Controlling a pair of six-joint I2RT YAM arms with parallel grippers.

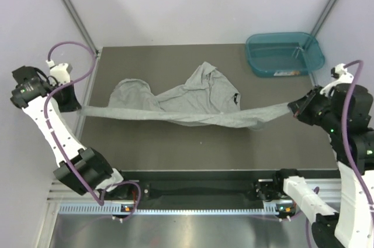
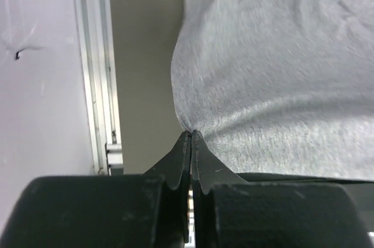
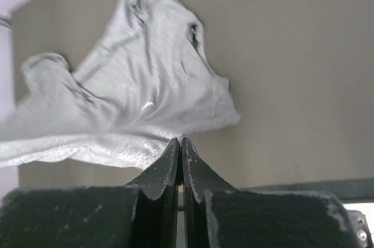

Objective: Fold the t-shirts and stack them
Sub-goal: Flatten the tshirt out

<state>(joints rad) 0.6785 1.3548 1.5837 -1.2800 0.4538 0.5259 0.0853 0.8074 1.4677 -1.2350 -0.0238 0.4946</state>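
Note:
One light heather-grey t-shirt (image 1: 187,99) lies crumpled on the dark table, its near edge pulled taut into a long band between both grippers. My left gripper (image 1: 79,107) is shut on the shirt's left end at the table's left edge; in the left wrist view (image 2: 191,134) the closed jaws pinch the grey cloth (image 2: 274,66). My right gripper (image 1: 292,107) is shut on the right end; in the right wrist view (image 3: 180,140) the jaws pinch the cloth (image 3: 140,96). A small dark mark (image 1: 234,98) shows on the shirt.
A teal plastic tub (image 1: 284,54) stands at the table's back right corner. An aluminium frame rail (image 2: 96,66) runs along the table's left edge. White walls close in the left, back and right sides.

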